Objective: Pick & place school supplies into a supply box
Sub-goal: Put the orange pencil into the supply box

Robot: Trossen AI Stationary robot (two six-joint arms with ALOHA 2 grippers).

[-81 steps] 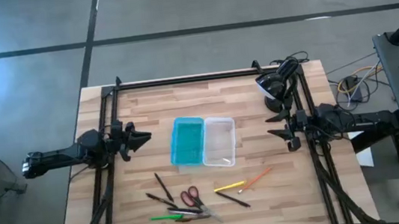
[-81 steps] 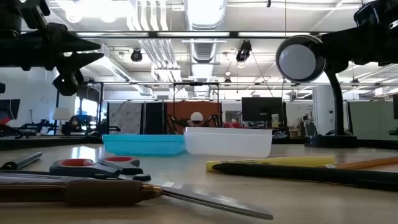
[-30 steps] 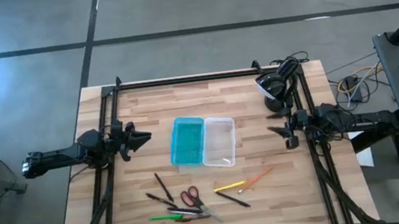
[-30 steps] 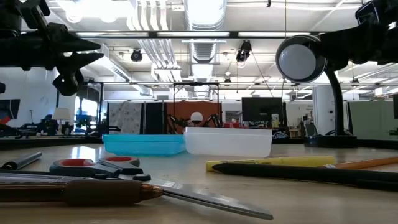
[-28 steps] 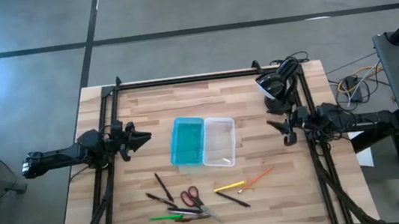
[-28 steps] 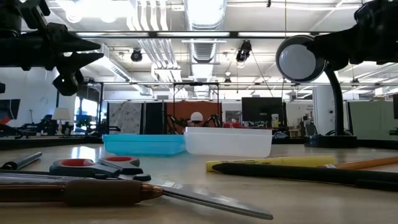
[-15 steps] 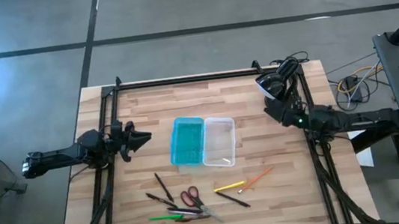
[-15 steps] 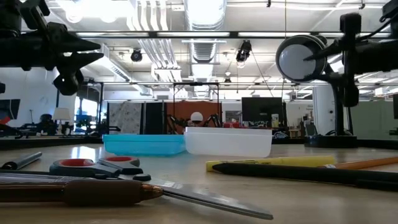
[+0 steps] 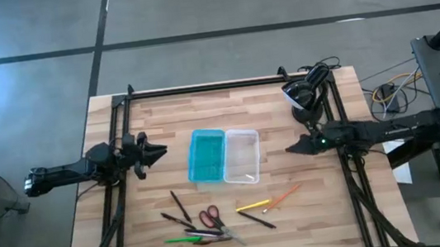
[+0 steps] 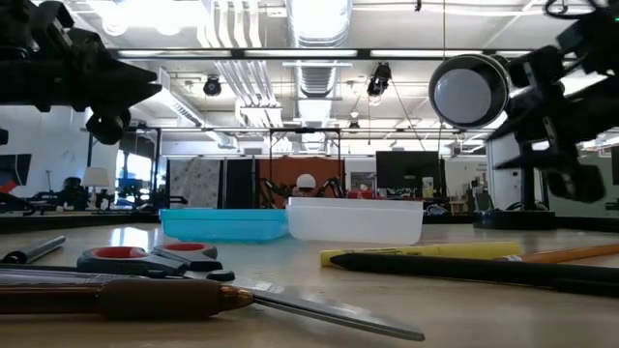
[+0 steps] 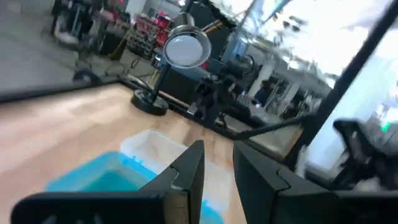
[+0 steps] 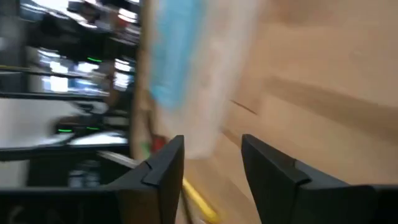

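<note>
The clear supply box [image 9: 242, 156] sits mid-table with its teal lid [image 9: 207, 155] right beside it on the left, both resting flat; they also show in the low view [image 10: 355, 219]. Nearer the front edge lie the school supplies: red-handled scissors [image 9: 208, 217], a green pen [image 9: 182, 240], black pens [image 9: 179, 205], a yellow pencil [image 9: 253, 205] and an orange pencil [image 9: 286, 194]. My left gripper [image 9: 159, 152] hovers open left of the lid. My right gripper [image 9: 290, 149] hovers open just right of the box, above the table [image 12: 211, 168].
A desk lamp [image 9: 300, 95] stands at the far right of the table, close behind my right arm; its round head shows in the low view [image 10: 469, 92]. Black frame rails [image 9: 199, 87] run along the far edge and both sides. Bare wood [image 9: 227, 110] lies beyond the box.
My right arm has moved beside the right rail, first a little toward the far edge by the lamp, then back and down, and its wrist has turned. Box, lid and supplies have stayed put.
</note>
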